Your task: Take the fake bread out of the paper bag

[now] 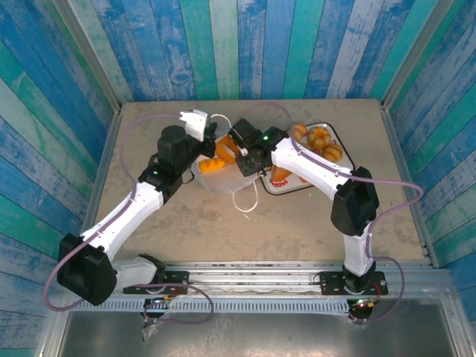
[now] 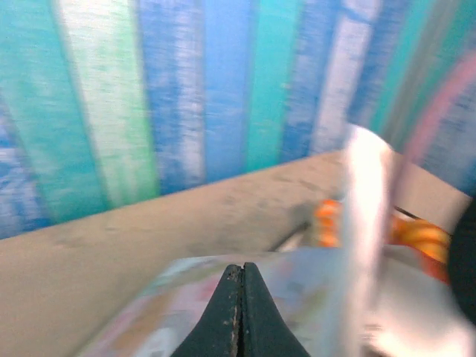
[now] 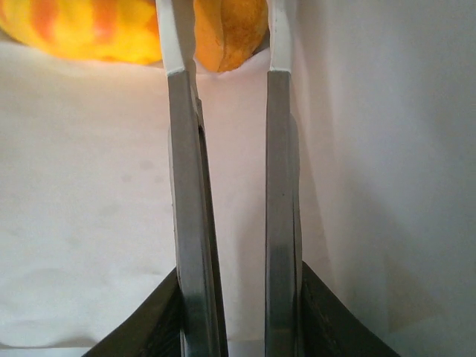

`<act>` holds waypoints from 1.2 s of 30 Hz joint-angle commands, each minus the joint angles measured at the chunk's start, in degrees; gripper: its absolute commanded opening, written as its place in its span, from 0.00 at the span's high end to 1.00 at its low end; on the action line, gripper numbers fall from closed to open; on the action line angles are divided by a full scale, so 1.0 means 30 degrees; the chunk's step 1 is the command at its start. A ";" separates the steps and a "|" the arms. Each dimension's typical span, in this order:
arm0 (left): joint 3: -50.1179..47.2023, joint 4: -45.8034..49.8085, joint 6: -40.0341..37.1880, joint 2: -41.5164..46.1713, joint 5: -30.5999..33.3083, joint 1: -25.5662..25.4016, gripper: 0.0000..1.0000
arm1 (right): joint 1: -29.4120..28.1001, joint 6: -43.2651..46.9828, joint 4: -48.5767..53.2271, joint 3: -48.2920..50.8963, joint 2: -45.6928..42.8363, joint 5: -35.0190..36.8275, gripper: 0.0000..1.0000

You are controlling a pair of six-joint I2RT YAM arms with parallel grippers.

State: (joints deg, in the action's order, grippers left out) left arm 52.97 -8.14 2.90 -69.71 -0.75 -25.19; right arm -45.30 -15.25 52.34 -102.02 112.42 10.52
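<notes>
The white paper bag [image 1: 223,180] lies slumped mid-table, mouth wide open, a cord handle [image 1: 245,199] trailing toward me. Orange fake bread [image 1: 212,165] shows inside it. My left gripper [image 1: 195,128] is shut on the bag's far rim; in the left wrist view its black fingertips [image 2: 242,271] are pressed together against blurred bag paper [image 2: 149,312], with orange bread [image 2: 327,223] beyond. My right gripper [image 1: 236,149] reaches into the bag from the right. It is open [image 3: 223,15], and a golden piece [image 3: 230,33] sits at the gap between its fingertips beside a striped one [image 3: 82,30].
A white printed tray [image 1: 294,187] lies right of the bag, with several golden pastries [image 1: 318,137] on it. Blue plank walls close in the table on the left, back and right. The right arm crosses over the tray's near-left part.
</notes>
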 commanded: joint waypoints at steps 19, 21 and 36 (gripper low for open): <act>0.0742 0.0180 -0.0174 -0.0271 0.1295 0.0150 0.98 | -0.0806 0.0511 -0.0726 0.0218 -0.3807 0.0593 1.00; 0.0771 0.0194 -0.0146 -0.0357 0.1282 0.0135 0.98 | -0.0808 0.0511 -0.0852 0.0356 -0.4245 0.0566 0.99; 0.2009 0.0922 0.0937 -0.1254 0.3292 0.0135 1.00 | -0.0807 -0.0251 -0.1978 0.2336 -0.7325 -0.0146 1.00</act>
State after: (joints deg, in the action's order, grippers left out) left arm 57.08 -6.35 4.84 -71.05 7.27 -24.84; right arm -47.70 -14.57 50.57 -95.57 94.94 10.00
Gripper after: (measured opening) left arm 0.043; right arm 0.327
